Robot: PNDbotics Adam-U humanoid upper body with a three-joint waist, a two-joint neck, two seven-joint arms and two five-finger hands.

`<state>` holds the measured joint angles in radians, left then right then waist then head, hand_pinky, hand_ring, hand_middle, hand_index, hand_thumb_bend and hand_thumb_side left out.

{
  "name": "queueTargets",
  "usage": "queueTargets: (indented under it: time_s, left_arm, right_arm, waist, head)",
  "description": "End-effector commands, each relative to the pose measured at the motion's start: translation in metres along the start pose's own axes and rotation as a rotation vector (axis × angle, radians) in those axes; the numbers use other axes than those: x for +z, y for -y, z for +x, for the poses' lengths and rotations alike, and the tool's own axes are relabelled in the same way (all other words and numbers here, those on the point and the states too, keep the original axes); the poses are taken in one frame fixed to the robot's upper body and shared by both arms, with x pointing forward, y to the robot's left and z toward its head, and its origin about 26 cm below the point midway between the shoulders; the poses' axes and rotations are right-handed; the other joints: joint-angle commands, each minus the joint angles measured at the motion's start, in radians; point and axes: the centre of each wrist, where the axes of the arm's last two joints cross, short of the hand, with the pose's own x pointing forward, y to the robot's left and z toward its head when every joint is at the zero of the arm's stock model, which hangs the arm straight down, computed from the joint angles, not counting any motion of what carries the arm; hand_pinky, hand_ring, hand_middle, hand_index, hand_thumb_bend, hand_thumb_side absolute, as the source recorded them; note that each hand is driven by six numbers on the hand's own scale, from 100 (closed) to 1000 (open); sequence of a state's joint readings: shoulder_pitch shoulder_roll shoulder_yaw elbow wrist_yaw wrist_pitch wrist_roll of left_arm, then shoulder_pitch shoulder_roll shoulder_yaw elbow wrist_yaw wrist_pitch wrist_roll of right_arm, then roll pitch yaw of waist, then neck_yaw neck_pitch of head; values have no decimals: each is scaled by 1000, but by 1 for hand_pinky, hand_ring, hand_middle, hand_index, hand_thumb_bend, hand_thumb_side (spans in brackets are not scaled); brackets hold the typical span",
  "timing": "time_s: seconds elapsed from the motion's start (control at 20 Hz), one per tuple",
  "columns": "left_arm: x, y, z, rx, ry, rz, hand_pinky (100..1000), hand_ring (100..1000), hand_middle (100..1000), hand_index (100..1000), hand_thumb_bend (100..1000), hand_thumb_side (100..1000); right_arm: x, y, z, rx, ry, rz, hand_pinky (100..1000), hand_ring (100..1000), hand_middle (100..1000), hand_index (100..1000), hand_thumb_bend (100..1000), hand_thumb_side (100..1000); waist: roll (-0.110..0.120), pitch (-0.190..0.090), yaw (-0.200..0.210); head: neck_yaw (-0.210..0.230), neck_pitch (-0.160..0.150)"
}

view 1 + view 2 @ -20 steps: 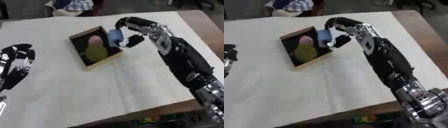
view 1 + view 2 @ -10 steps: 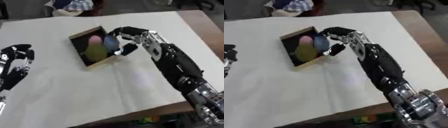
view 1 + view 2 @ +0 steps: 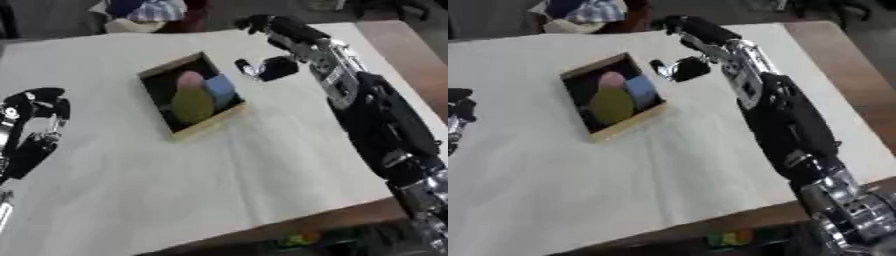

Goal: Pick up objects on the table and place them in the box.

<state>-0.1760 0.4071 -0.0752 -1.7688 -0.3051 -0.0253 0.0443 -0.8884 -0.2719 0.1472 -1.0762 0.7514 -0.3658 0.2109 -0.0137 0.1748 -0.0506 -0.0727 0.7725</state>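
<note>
Three things are sitting in the box (image 3: 206, 126) right now: a pink one (image 3: 189, 80), a yellow-green one (image 3: 192, 103) and a blue one (image 3: 220, 88). I'm not seeing anything else loose on the white tablecloth (image 3: 245, 175). Going left to right: my left hand (image 3: 37, 112) is idling near the left edge, fingers curled around nothing, well apart from the box. My right hand (image 3: 278, 67) is hovering just right of the box, spread open and empty, so it's the nearer one. I'm not spotting any readable writing or labels.
</note>
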Motion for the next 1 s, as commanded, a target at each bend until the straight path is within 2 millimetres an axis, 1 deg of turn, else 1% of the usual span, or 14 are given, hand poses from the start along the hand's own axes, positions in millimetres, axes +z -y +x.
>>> queueTargets:
  time_s: [0.05,0.25,0.4,0.5,0.65,0.8,1.0]
  left_arm:
    - [-2,-6,1,-6,9,23,701,554,597,773,247,767]
    - [-1,-5,-1,8,-5,58,698,554,599,771,205,782]
    - [0,-2,-2,38,-17,102,698,564,609,772,179,794]
    - [0,2,-3,67,-21,135,699,570,616,773,159,806]
    - [2,7,-3,114,-22,187,702,580,622,772,115,839]
    - [5,14,-5,161,-30,226,705,589,628,771,100,855]
    - [7,24,-6,204,-36,250,709,596,635,773,100,865]
  right_arm:
    - [21,29,1,-145,16,-206,829,785,818,927,100,565]
    - [57,18,5,-423,-7,-377,796,742,774,880,100,585]
    - [77,5,12,-552,-35,-476,786,729,762,862,100,608]
    - [89,-7,18,-620,-62,-525,783,723,756,857,100,621]
    - [103,-27,26,-714,-102,-577,780,714,747,849,100,656]
    - [114,-44,35,-802,-130,-618,777,709,742,845,100,663]
    - [123,-58,39,-857,-165,-632,775,703,737,843,100,662]
  waist:
    - [3,-19,-3]
    - [2,-14,-6]
    - [3,-11,-7]
    - [7,-8,-8]
    - [12,-5,-10]
    - [13,-1,-11]
    - [14,2,-12]
  head:
    - [12,-2]
    - [25,-2]
    - [29,-2]
    - [34,-2]
    - [48,-2]
    - [56,-2]
    - [58,-2]
